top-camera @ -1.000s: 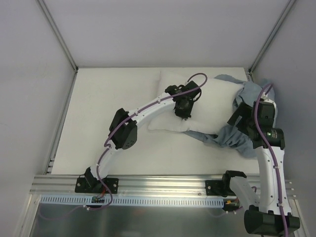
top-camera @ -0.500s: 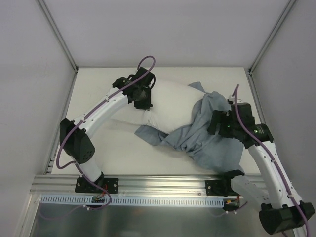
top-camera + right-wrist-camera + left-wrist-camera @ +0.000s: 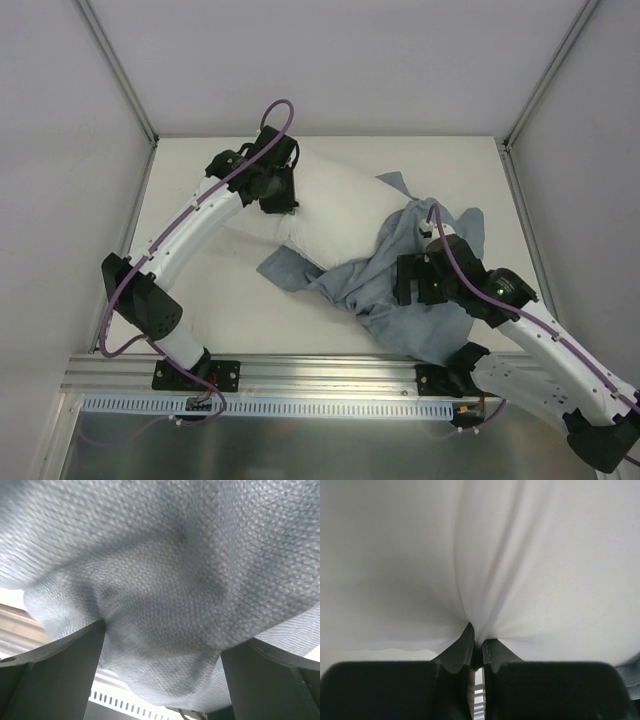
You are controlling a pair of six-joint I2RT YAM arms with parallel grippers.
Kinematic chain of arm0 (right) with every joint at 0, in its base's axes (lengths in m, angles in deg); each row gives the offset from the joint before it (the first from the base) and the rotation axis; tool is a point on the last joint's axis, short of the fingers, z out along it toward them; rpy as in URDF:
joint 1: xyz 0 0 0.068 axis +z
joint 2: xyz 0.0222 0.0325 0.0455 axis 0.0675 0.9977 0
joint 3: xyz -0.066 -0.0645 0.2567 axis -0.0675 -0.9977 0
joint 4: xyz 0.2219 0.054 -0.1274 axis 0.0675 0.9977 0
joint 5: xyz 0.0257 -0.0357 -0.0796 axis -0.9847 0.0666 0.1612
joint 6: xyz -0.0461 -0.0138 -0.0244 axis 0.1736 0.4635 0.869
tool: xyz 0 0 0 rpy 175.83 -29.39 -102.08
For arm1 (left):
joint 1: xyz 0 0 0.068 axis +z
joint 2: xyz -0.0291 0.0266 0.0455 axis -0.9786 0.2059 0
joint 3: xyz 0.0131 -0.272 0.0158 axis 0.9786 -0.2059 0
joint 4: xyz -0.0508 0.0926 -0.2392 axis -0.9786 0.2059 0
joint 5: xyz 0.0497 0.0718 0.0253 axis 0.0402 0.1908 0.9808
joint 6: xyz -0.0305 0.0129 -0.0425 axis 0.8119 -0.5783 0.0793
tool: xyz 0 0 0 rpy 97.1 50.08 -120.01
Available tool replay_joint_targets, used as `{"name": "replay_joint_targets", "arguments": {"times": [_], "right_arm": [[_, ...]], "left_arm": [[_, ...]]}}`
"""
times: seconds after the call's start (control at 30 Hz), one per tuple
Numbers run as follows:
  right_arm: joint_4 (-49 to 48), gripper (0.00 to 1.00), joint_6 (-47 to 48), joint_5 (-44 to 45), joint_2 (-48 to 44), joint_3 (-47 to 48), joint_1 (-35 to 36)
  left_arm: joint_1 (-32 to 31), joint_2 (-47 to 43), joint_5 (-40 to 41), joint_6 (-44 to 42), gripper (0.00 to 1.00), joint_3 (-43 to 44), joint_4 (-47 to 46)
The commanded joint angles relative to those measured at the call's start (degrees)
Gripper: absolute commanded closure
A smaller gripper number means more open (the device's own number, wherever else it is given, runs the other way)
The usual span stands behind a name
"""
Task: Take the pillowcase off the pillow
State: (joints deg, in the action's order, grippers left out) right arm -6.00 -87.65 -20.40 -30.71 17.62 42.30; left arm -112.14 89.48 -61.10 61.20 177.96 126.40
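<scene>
The pillowcase lies crumpled, grey-blue side out, across the right half of the cream tabletop, with one flap spread toward the near left. The white pillow lies slantwise at centre-back, its right end covered by the cloth. My left pincer is pinched shut on a fold partway along the pillow. My right pincer is at the middle of the heap, jaws wide apart, cloth sagging between them. Pale grey walls enclose the tabletop, and a metal rail runs along its near edge. I cannot tell whether the pillow's right end sits inside the sack or merely under it.
</scene>
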Motion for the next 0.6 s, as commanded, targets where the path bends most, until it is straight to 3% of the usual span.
{"name": "replay_joint_targets", "arguments": {"times": [0.0,0.07,0.1,0.17,0.2,0.23,0.27,0.43,0.57], "right_arm": [[3.9,0.05,-6.2,5.0,0.1,-0.9,4.2],[4.2,0.2,-8.0,6.2,-0.3,-1.1,4.8],[5.0,0.46,-8.5,8.5,-0.6,-0.8,4.8],[6.1,0.7,-9.3,11.4,-2.0,0.3,4.8],[6.9,0.89,-9.2,14.1,-2.4,0.6,4.8],[7.1,0.95,-8.7,15.6,-2.7,1.6,4.8],[8.1,0.99,-7.8,18.6,-2.4,2.2,4.7],[9.2,0.99,-2.2,27.8,3.1,10.0,3.5],[5.7,0.99,5.4,30.4,9.7,23.5,-1.6]], "left_arm": [[1.1,-4.9,0.2,1.8,1.0,4.9,-2.1],[2.0,-5.2,0.7,1.9,1.0,4.1,-1.3],[3.7,-6.0,1.1,2.0,1.0,3.8,-1.0],[5.9,-7.3,1.4,1.3,1.0,2.2,-0.9],[7.2,-8.8,2.5,1.2,1.0,1.5,-0.7],[10.3,-9.7,2.7,1.1,1.0,-0.2,-0.8],[12.3,-11.2,2.5,0.7,1.0,-0.9,-0.8],[24.6,-15.1,-2.4,-0.8,1.0,-3.9,-0.8],[30.9,-19.2,-4.8,-2.4,1.0,-4.2,-0.3]]}}
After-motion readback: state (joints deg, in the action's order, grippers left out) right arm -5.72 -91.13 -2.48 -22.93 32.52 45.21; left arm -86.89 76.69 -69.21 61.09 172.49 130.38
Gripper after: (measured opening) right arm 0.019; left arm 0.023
